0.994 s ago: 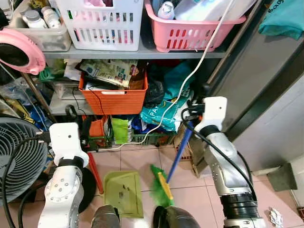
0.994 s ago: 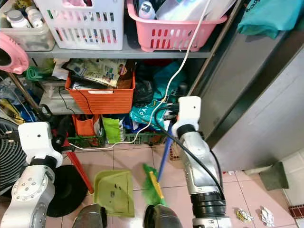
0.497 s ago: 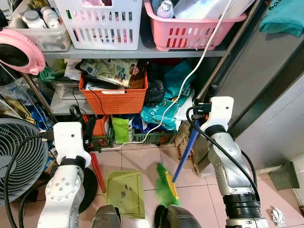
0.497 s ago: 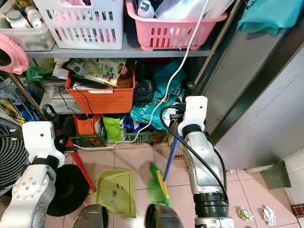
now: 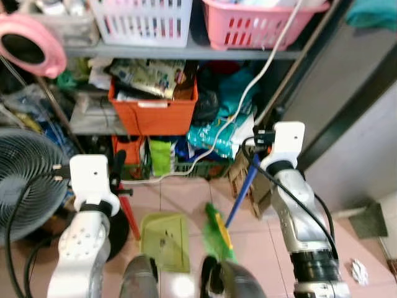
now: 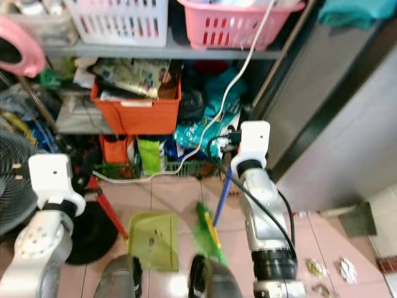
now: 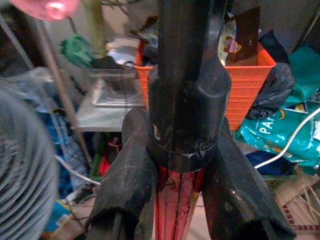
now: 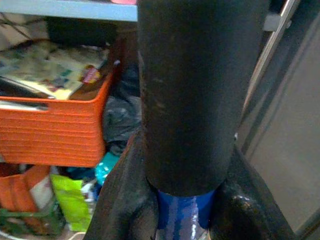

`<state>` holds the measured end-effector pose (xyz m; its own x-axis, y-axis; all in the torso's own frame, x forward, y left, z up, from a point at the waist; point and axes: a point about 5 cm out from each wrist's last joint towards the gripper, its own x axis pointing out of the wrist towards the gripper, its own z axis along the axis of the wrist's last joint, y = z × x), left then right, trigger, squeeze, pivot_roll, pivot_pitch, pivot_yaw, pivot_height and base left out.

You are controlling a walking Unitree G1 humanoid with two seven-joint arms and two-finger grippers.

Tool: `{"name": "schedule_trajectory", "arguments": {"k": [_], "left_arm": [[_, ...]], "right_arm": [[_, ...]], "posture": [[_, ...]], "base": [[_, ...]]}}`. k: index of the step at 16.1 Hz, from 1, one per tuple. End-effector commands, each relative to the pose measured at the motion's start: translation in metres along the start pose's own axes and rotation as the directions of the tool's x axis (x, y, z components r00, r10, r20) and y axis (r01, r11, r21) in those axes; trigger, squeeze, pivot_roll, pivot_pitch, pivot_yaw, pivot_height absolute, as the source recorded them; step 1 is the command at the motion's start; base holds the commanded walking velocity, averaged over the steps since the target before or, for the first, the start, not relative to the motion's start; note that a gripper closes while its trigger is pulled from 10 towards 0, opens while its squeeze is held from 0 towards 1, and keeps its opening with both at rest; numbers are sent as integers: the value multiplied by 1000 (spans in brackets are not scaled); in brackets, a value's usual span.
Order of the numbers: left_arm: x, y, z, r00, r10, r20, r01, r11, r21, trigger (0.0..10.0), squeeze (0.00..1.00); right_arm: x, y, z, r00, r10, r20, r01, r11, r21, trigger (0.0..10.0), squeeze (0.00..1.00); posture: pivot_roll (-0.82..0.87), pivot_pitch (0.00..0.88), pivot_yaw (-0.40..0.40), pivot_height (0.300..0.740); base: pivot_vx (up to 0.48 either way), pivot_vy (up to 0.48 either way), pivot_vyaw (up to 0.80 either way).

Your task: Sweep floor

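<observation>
Standing on pink floor tiles (image 5: 186,198) in front of a messy shelf unit, w/ the head views a bit blurry. Right gripper (image 8: 182,220) is pinching the broom (image 5: 218,231) by its blue handle (image 5: 242,192), black fingers (image 8: 125,210) pressed against both sides of the pole just below its black grip. Handle is slanting down toward the robot's left, and the green bristle head is resting on the tiles right beside the dustpan (image 5: 164,239).

Left gripper (image 7: 182,210) is clamping the dustpan's red handle (image 5: 129,214), fingers (image 7: 125,185) closed on it under a black cap. Green dustpan is lying flat on the floor, some dark specks in it, btwn the two arms.

Behind: orange crate (image 5: 153,115) full of papers on the lower shelf, pink basket (image 5: 260,25) and white basket (image 5: 142,22) up top, white cable (image 5: 248,93) hanging down. Fan (image 5: 25,180) is sitting on the left. Crumpled paper scraps (image 6: 344,270) are lying on the tiles far right, well apart from the broom.
</observation>
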<state>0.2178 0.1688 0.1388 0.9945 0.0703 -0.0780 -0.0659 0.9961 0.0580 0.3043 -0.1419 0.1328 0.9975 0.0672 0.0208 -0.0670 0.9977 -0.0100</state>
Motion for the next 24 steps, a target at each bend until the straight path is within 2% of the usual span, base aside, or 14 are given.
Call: {"name": "schedule_trajectory", "arguments": {"k": [1,8,11,13,24], "left_arm": [[-3,-1,6,1000,-6,17,6,1000,6,10000,0],[-2,-2,5,1000,-5,13,5,1000,0,10000,0],[0,-2,8,1000,-7,20,7,1000,6,10000,0],[1,-2,11,999,4,41,-4,1000,-19,10000,0],[12,3,19,997,15,76,-12,999,-42,10000,0]], "right_arm": [[1,-4,-3,1000,-9,-22,9,1000,0,10000,0],[1,-4,-3,1000,-3,-25,3,1000,-8,10000,0],[0,-5,-4,1000,-9,-28,9,1000,-6,10000,0],[0,-6,-6,999,-19,-45,19,1000,8,10000,0],[6,-6,-6,998,-32,-46,32,999,1,10000,0]], "posture": [[81,147,-41,740],[70,149,-42,740],[66,151,-37,740],[62,149,-39,740],[64,132,-32,740]], "base": [[-352,0,0],[-314,0,0],[0,0,0],[0,0,0],[0,0,-698]]}}
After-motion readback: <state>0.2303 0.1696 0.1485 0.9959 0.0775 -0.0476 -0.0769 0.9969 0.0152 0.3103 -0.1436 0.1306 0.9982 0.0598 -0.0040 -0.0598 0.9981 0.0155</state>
